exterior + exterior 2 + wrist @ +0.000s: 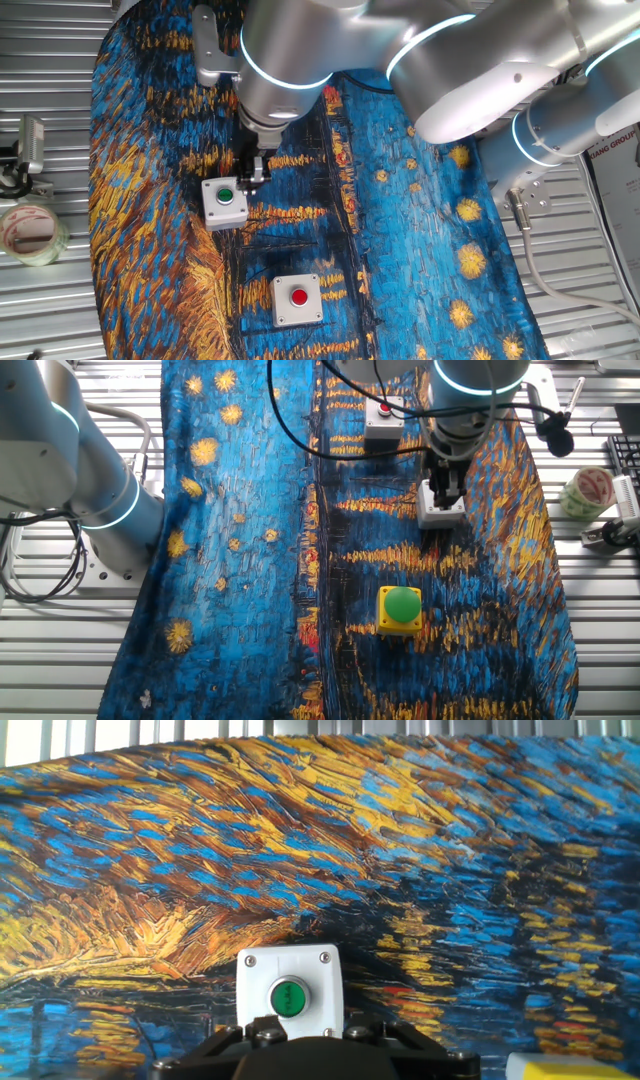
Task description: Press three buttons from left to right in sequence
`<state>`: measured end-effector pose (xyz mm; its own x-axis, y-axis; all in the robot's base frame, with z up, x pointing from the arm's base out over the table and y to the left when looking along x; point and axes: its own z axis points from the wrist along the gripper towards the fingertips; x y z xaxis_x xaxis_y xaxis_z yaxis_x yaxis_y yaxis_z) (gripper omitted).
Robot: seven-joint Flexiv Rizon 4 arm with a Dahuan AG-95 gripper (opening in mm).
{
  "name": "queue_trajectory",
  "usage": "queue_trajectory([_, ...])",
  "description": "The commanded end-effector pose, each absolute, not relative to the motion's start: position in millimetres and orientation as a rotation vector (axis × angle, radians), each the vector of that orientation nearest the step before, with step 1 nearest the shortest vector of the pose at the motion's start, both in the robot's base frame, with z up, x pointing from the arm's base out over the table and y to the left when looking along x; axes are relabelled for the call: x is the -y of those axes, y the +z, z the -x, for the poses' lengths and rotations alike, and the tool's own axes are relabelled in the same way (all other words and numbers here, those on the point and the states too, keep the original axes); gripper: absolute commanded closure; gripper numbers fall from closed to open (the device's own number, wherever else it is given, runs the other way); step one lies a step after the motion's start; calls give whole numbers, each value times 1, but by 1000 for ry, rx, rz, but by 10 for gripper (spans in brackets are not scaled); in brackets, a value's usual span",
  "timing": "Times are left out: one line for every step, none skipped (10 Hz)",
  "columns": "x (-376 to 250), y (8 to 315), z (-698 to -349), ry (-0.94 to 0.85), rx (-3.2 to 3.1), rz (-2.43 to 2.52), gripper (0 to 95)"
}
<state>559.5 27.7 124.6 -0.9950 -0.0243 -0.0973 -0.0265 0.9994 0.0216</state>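
In one fixed view you see the gripper (pixel 256 172) low over the painted cloth (pixel 420 240), its tip just beside the far edge of the grey-white box with the small green button (pixel 225 197). The grey-white box with the red button (pixel 299 298) sits well apart, nearer the camera. The arm hides the yellow box here.

In the other fixed view the gripper (pixel 444 490) stands over the middle box (pixel 441 512), hiding its button. The yellow box with the big green dome (pixel 401 608) lies nearest the camera and the red-button box (pixel 381 417) farthest, the three roughly in a row.

In the hand view the green button (pixel 288 997) sits centred just ahead of the dark gripper body (pixel 315 1058), and a sliver of yellow box (pixel 570 1067) shows at the lower right corner.

The jaws are partly apart.

Treat these boxes as light, rigid plastic shells resting loose on soft cloth, so they probably slide or tip under a sideways push. You don't grip them: press straight down on the cap's centre, which is small and likely smooth
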Motion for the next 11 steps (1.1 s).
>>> queue_trajectory([-27, 128, -556, 30, -3048, 36, 570])
queue_trajectory([-27, 128, -556, 22, -3050, 37, 570])
queue_trajectory([-27, 128, -556, 9, -3055, 41, 570])
queue_trajectory([-27, 128, -556, 15, -3055, 45, 570])
queue_trajectory([-27, 128, -556, 18, -3054, 47, 570])
queue_trajectory([-28, 128, -557, 24, -3052, 45, 570])
queue_trajectory([-28, 129, -558, 24, -3052, 41, 570])
queue_trajectory([-28, 130, -557, 14, -3053, 50, 570])
queue_trajectory([-28, 131, -557, 12, -3058, 47, 570])
queue_trajectory([-28, 132, -557, 8, -3059, 50, 570])
queue_trajectory([-28, 132, -557, -16, -3077, 59, 570])
